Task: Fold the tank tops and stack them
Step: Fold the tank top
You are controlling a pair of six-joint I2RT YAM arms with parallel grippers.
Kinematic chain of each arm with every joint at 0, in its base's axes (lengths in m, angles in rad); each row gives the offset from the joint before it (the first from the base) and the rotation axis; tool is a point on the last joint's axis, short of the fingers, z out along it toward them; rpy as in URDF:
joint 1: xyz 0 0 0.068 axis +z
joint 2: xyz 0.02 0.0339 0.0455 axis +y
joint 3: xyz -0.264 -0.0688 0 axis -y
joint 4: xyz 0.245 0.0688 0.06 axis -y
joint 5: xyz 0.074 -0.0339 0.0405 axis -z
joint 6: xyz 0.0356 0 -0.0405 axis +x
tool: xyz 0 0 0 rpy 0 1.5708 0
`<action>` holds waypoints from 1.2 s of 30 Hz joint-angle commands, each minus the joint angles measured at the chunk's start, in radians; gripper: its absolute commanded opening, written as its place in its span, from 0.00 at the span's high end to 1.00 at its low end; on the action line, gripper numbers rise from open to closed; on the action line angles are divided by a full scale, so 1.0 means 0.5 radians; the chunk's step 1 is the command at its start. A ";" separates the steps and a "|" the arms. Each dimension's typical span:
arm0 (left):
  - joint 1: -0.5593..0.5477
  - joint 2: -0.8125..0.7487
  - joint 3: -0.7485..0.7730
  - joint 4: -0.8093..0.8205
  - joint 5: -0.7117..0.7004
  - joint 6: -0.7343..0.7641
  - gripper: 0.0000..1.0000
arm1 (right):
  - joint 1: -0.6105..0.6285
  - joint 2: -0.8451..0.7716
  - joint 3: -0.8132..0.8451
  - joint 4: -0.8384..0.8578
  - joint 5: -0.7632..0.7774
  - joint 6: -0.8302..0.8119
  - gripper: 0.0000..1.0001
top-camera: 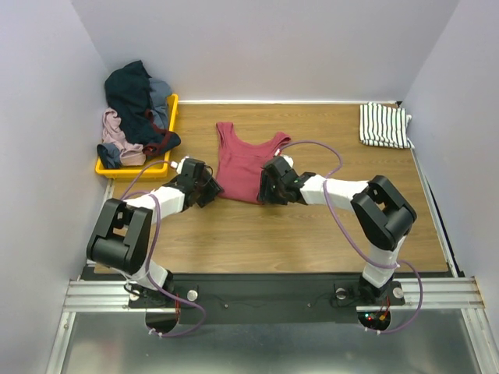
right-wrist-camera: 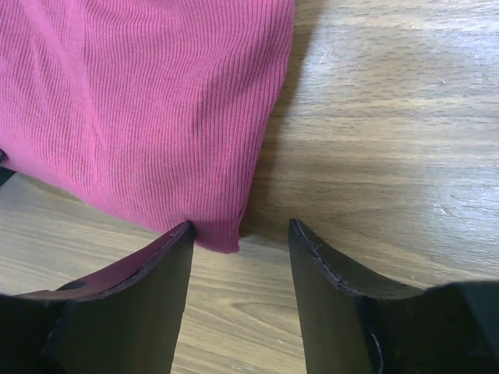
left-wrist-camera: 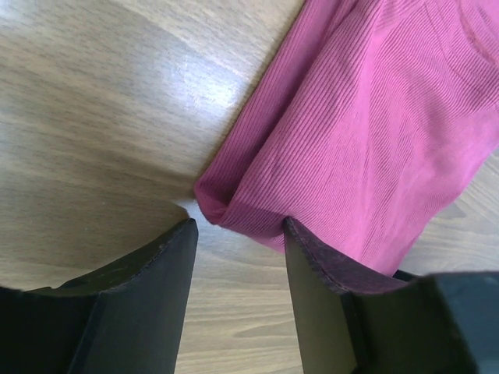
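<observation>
Dark red ribbed cloth partly fills both wrist views. The red tank top (top-camera: 245, 160) lies flat on the worktop (top-camera: 312, 234), hem toward the arms. The left pincer (top-camera: 209, 189) sits at the hem's left corner and the right pincer (top-camera: 269, 189) at its right corner. Both are released, jaws apart, nothing gripped yet. In the left wrist view the rolled corner pokes in btw. the fingers. In the right wrist view the corner lies just inside one finger, w/ bare wood under the other.

Step in hand, as we read it: pinch both hem corners to pull the top straight. To do it well we'd go low enough that one finger slides under the cloth, take the whole thickness at each corner, & close both sides together so the hem pulls level. The right pincer looks off-centre on its corner; a nudge toward the cloth should give a fuller bite.

Count:
- 2 tank tops: the red one btw. the pincers, plus 1 striped tank top (top-camera: 384, 125), folded, well apart beyond & right of the right pincer.
- 1 yellow tray (top-camera: 132, 167), just beyond & left of the left pincer.
- 1 heap of clothes (top-camera: 136, 109) in the tray; no. of items we can't tell.
</observation>
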 commanded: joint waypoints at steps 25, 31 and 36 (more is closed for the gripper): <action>-0.419 -0.170 -0.164 -0.414 0.010 -0.238 1.00 | 0.030 -0.330 -0.303 -0.188 -0.165 -0.178 0.92; -0.486 -0.436 -0.314 -0.543 0.059 -0.336 1.00 | 0.156 -0.606 -0.551 -0.335 -0.190 -0.095 0.92; -0.621 -0.633 -0.409 -0.721 0.075 -0.425 1.00 | 0.312 -0.814 -0.772 -0.430 -0.205 0.086 0.92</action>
